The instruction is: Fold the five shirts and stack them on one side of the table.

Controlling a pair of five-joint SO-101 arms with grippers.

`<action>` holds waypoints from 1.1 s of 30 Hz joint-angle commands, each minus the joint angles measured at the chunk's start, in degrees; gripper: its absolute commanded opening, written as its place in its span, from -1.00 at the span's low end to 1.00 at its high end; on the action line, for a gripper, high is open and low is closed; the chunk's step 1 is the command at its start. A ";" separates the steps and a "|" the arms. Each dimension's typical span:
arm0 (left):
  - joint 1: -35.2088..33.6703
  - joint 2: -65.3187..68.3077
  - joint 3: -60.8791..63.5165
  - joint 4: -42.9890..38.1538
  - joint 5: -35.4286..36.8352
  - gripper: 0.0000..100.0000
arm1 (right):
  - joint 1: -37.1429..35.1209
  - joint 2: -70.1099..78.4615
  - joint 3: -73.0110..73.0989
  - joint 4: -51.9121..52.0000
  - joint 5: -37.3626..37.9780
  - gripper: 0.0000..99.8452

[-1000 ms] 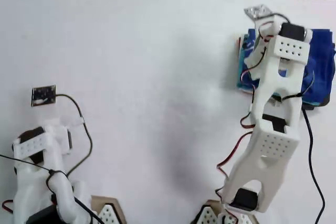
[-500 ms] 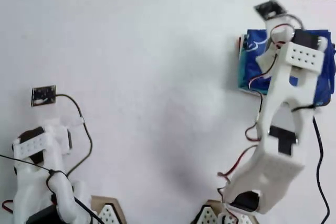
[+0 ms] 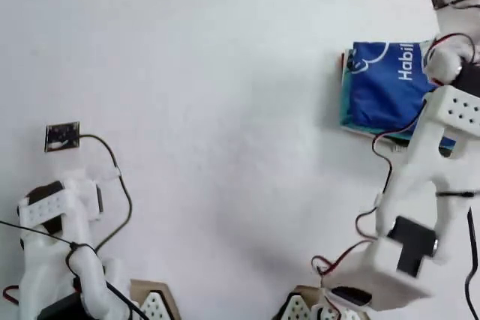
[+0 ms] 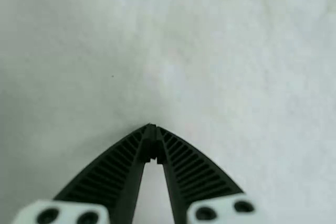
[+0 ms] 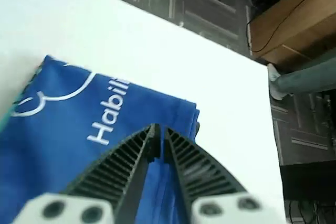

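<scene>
A stack of folded shirts (image 3: 386, 88) lies at the table's right side, a blue one with white print on top (image 5: 94, 129) and teal and red edges showing beneath. My right gripper (image 5: 157, 132) hangs above the blue shirt near its far edge, shut with nothing between its fingers. The right arm (image 3: 431, 162) rises over the stack's right part and hides it. My left gripper (image 4: 151, 129) is shut and empty over bare white tabletop; its arm (image 3: 56, 249) sits at the near left corner.
The white table (image 3: 195, 95) stretches wide between the arms. A small black board (image 3: 62, 136) on a cable lies near the left arm. Beyond the table's far edge are a dark floor (image 5: 210, 3) and wooden furniture (image 5: 294, 19).
The right arm has swung to the right and lifted away from the stack, uncovering the blue shirt's print. The left arm has not moved.
</scene>
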 commanded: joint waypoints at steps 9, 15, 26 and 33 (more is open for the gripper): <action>-0.26 -1.49 -0.22 -0.79 0.18 -0.94 | 2.95 26.33 5.45 -52.00 0.53 -0.96; -0.26 -1.49 -0.22 -0.88 0.09 -0.94 | 4.79 38.02 5.36 -62.90 0.53 -0.96; -0.26 -1.23 -0.22 -1.41 0.09 -0.94 | 8.75 54.29 -7.38 -66.15 1.76 -0.96; -0.26 -1.14 -0.22 -1.49 0.09 -0.94 | 9.27 44.79 -17.93 -46.64 -8.18 -0.96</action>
